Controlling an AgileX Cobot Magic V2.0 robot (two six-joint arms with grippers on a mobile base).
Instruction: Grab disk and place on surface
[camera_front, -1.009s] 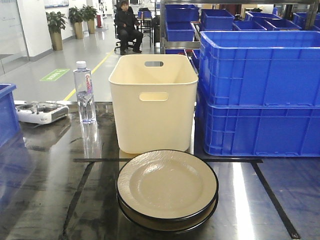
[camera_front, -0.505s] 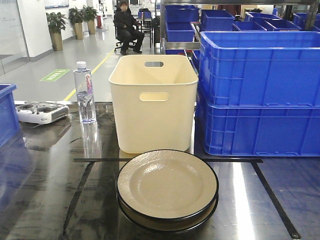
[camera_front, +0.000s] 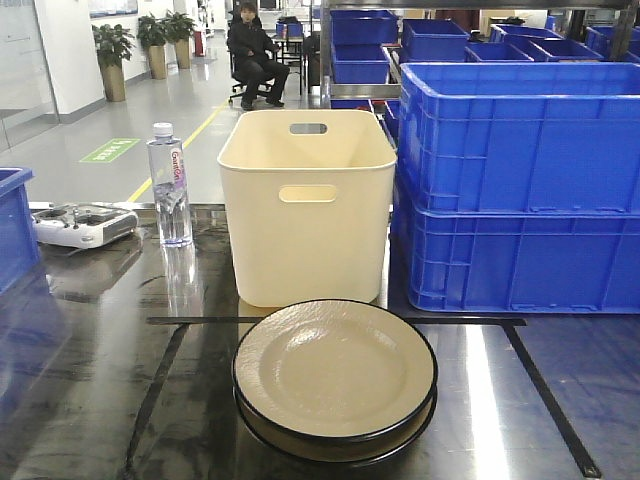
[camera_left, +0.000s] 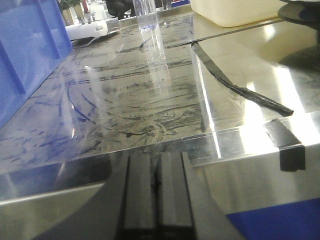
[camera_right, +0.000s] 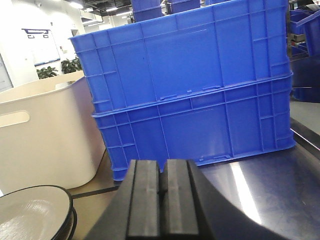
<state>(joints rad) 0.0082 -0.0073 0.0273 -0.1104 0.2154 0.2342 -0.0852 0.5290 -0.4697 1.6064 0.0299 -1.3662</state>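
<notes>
Both pairs of fingers are pressed together with nothing between them: the left gripper (camera_left: 157, 192) hangs low over the near left edge of the table (camera_front: 90, 400), and the right gripper (camera_right: 162, 197) points toward the stacked blue crates (camera_front: 520, 190), its pads closed on empty air. Neither arm shows in the front view.

The plates (camera_front: 335, 380) sit near the front of the table, in front of the cream bin (camera_front: 308, 205). They look like 2, one stacked on the other, cream inside with a dark rim. In the right wrist view the edge of the plates shows at the lower left, well to the side of the closed fingers.

Over the last second almost nothing on the table has shifted. The plates, bin, water bottle (camera_front: 170, 185) and the white device (camera_front: 80, 225) by the left crate all lie as they did 1 second ago; only the seated person (camera_front: 250, 50) in the background has moved a little. The wrist views have no earlier pictures, so I cannot tell whether the arms have moved.

For the task, that stillness settles little. Plates resting on the table with both grippers empty would fit an arm not yet reaching for a plate, and equally a plate already set down and released
</notes>
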